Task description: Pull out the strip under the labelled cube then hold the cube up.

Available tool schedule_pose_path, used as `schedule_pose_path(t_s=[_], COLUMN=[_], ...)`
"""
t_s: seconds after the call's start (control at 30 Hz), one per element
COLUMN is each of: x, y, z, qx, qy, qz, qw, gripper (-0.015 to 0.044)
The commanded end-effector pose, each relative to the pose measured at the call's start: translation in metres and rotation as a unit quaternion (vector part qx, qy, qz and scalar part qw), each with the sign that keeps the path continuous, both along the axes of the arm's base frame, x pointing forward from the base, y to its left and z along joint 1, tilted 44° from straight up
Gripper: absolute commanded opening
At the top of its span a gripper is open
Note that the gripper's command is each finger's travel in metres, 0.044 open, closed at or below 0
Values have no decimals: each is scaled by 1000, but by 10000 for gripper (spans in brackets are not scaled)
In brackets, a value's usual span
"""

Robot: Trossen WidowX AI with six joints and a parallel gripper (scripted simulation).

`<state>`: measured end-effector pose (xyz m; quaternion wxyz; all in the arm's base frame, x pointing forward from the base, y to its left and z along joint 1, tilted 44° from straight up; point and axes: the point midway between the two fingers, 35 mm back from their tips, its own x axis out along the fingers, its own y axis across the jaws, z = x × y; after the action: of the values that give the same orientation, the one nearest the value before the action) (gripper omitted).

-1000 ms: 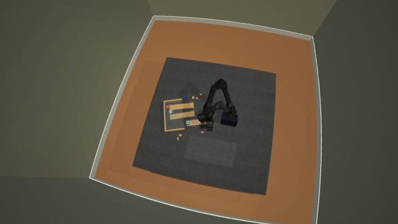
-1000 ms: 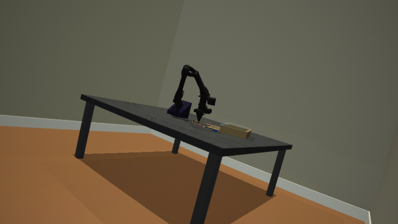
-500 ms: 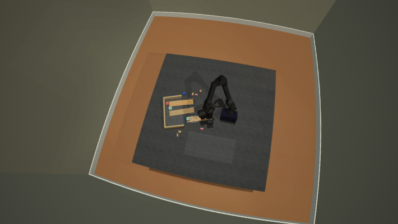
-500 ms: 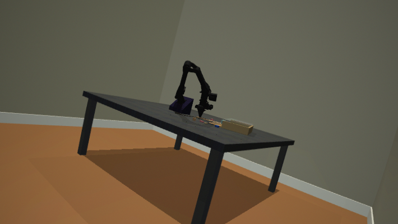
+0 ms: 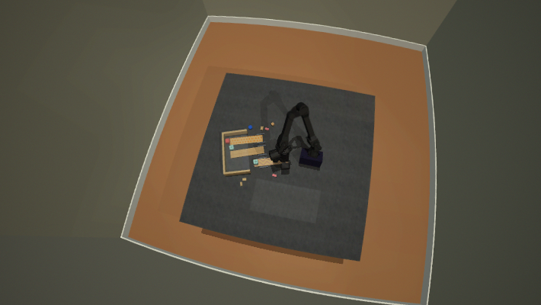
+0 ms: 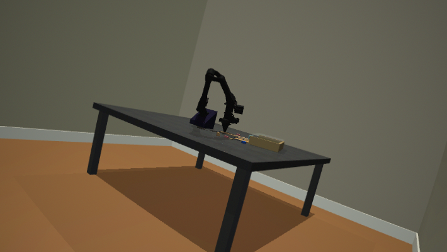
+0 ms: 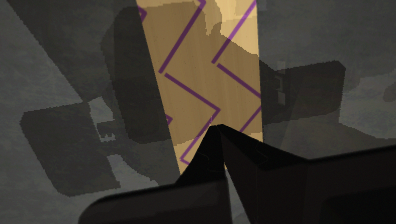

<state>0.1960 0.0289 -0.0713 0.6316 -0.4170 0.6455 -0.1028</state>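
Strip under the gripper [image 7: 200, 70]: tan with purple zigzag lines
Gripper [image 7: 218, 131]: black
Arm base [image 5: 311, 158]: dark navy
Tray [image 5: 225, 154]: tan wooden rim, grey floor
Labelled cube [image 5: 255, 162]: teal, pale label
Table [image 6: 132, 117]: black legs, dark grey top
Floor [image 6: 63, 205]: orange-brown
Small ball [image 5: 250, 127]: blue

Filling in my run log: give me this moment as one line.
gripper: shut, holding nothing | fingers: tips pressed on zigzag strip | strip: mostly outside tray | cube: on strip
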Motion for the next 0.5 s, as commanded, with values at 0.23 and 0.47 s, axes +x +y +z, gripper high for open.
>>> schedule_pose_path(t_s=[0.23,0.47], x=[0,-4], y=[2,29], z=[1,30], qx=[0,-5], qy=[1,14], qz=[0,-7], qw=[1000,1000], gripper=[0,0])
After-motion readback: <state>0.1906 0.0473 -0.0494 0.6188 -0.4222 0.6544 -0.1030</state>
